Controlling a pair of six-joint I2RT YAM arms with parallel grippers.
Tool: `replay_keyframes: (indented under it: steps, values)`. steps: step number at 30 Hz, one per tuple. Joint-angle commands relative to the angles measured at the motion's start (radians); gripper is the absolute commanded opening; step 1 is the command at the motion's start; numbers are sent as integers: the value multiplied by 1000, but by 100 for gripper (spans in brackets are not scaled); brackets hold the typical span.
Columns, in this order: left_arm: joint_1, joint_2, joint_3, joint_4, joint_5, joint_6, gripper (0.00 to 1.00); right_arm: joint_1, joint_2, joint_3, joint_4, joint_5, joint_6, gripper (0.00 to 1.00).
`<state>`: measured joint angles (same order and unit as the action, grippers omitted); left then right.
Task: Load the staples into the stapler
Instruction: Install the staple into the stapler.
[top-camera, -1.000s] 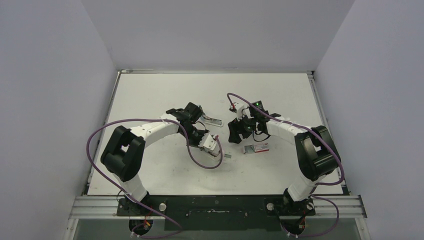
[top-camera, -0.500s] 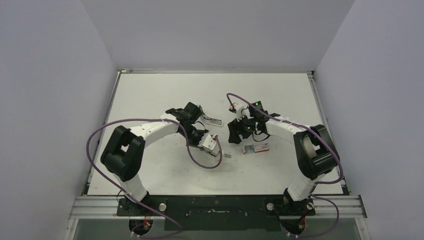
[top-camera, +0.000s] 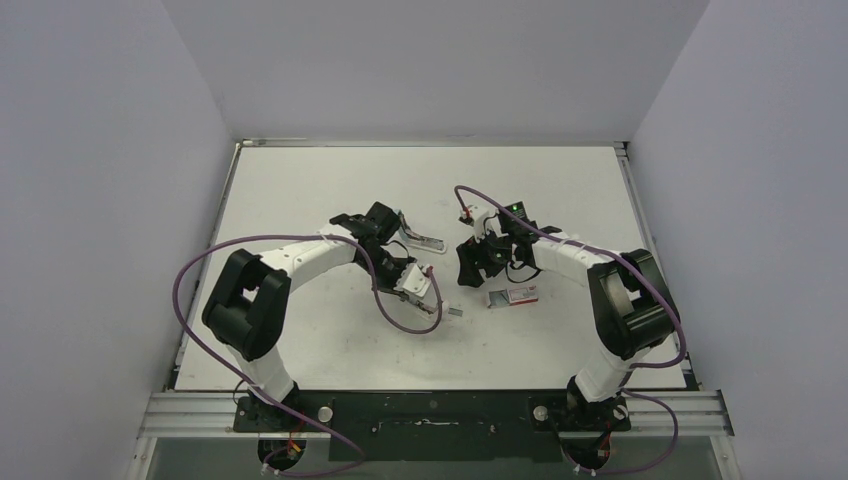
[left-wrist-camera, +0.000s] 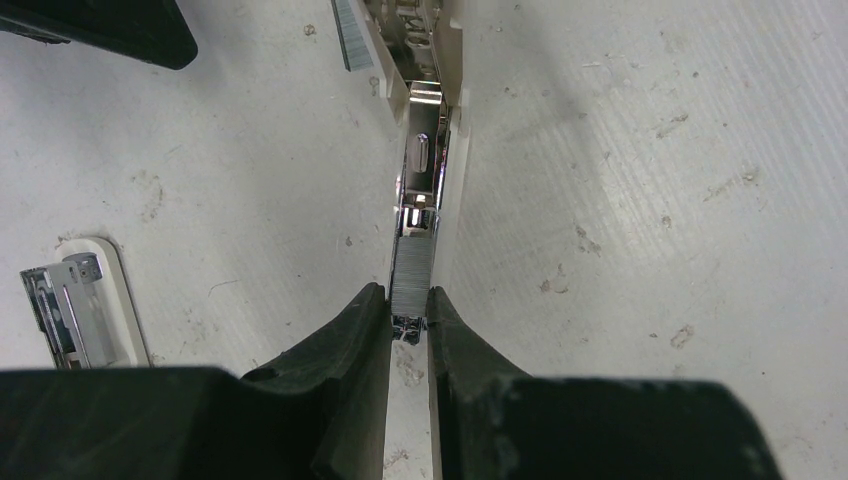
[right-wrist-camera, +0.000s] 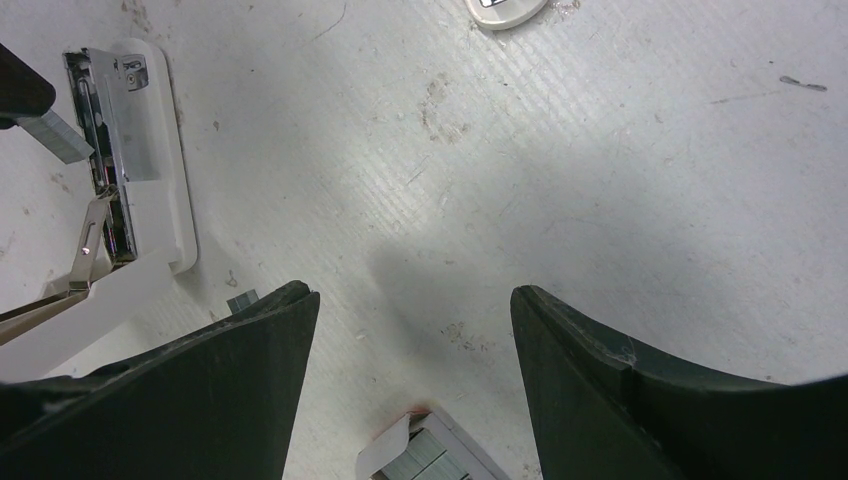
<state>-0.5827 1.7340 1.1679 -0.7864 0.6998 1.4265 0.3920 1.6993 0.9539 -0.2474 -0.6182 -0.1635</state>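
My left gripper (left-wrist-camera: 408, 300) is shut on the near end of a grey strip of staples (left-wrist-camera: 413, 270). The strip lies in line with the chrome channel of the open white stapler (left-wrist-camera: 428, 150); I cannot tell whether it sits inside. In the top view the left gripper (top-camera: 418, 285) hangs over the stapler (top-camera: 428, 283) at mid table. The right gripper (top-camera: 468, 268) stands open just to its right, nothing between its fingers (right-wrist-camera: 415, 295). In the right wrist view the stapler (right-wrist-camera: 140, 150) lies at the upper left.
The small red-and-white staple box (top-camera: 512, 296) lies open in front of the right gripper, with strips showing inside (right-wrist-camera: 430, 455). A loose staple strip (top-camera: 455, 312) lies on the table near the stapler. A separate white-and-metal stapler part (top-camera: 422, 240) lies behind the left gripper.
The left gripper with the staple strip has hardly moved. The right arm has not moved.
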Motion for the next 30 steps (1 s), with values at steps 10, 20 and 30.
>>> replay_keyframes:
  steps: [10,20,30]
  values:
    - [4,30,57,-28,24,33,0,-9,-1,39,18,-25,-11,72]
    - [7,38,61,-35,3,49,0,-11,-1,39,17,-27,-11,71]
    - [17,40,61,-43,9,59,0,-11,3,40,18,-28,-10,72]
